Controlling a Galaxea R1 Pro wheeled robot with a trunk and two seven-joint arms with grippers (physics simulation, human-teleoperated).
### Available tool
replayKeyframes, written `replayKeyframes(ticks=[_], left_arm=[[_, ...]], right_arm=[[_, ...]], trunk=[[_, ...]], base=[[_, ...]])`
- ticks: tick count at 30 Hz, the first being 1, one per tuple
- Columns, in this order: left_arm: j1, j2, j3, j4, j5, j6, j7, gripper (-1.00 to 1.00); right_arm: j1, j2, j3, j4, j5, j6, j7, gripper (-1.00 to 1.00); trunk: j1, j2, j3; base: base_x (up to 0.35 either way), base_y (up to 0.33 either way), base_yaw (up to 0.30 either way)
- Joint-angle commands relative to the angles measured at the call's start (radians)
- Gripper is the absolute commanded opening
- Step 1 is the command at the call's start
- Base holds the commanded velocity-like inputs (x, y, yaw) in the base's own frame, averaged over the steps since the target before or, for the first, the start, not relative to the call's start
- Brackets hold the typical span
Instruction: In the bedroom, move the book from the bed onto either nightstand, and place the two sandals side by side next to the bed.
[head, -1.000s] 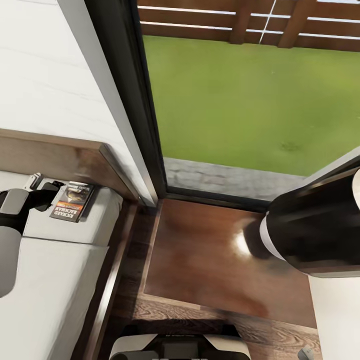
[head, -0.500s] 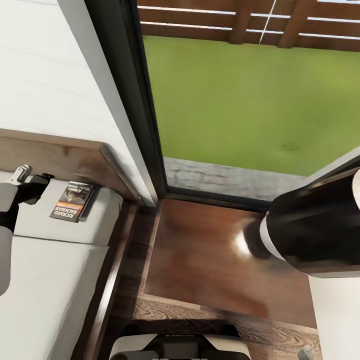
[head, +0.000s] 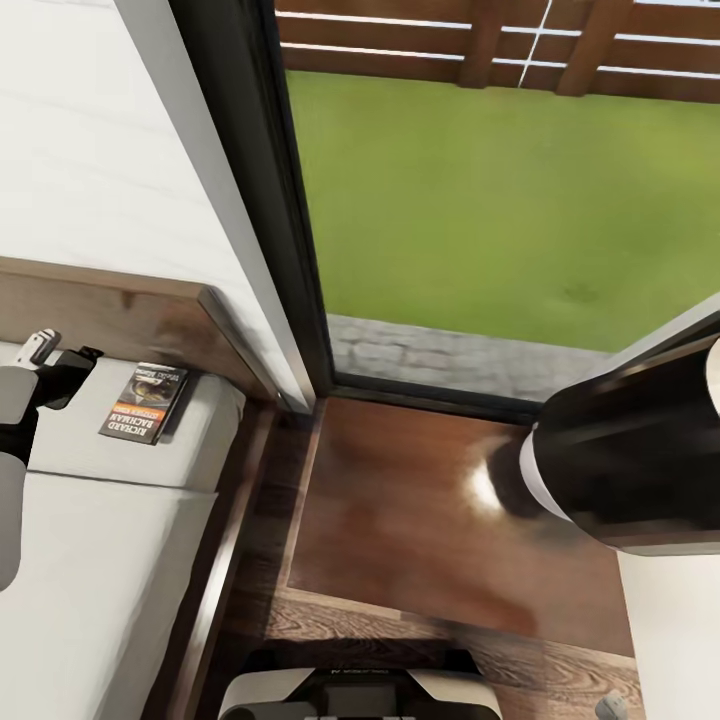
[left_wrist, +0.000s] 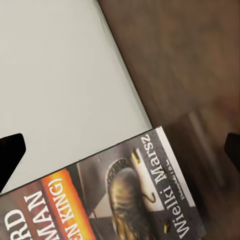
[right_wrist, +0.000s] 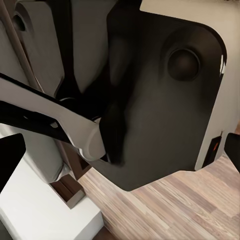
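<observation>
The book (head: 146, 402) lies flat on the off-white mattress of the bed (head: 110, 560), close to the brown headboard (head: 110, 310). Its cover faces up with an orange band and white lettering. My left gripper (head: 62, 352) hovers just left of the book, open and holding nothing. In the left wrist view the book (left_wrist: 125, 200) lies below the open left gripper (left_wrist: 120, 150), with the bed frame beyond it. The nightstand (head: 420, 510) stands right of the bed with its glossy top bare. My right gripper (right_wrist: 120, 150) is open and points at my own trunk. The sandals are out of view.
A tall black-framed window (head: 300, 250) rises behind the nightstand, with grass and a fence outside. My right forearm (head: 620, 460) hangs over the nightstand's right side. My base (head: 360, 695) stands on the wood-plank floor in front of the nightstand.
My left gripper has drawn back to the left, away from the book's edge. The book has not moved, and the right arm is still.
</observation>
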Motion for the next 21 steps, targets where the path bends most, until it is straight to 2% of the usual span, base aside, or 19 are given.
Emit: replayKeyframes(ticks=[1,21], left_arm=[[0.000,0.000,0.001,-0.001,0.010,0.004,0.008,1.00],[0.000,-0.001,0.001,0.000,0.008,0.003,0.008,1.00]], right_arm=[[0.000,0.000,-0.008,-0.001,0.007,0.009,0.005,1.00],[0.000,0.000,-0.008,-0.001,0.007,0.009,0.005,1.00]], trunk=[[0.004,-0.008,-0.004],[0.081,-0.148,-0.066]], base=[[0.000,0.000,0.000],[0.000,0.000,0.000]])
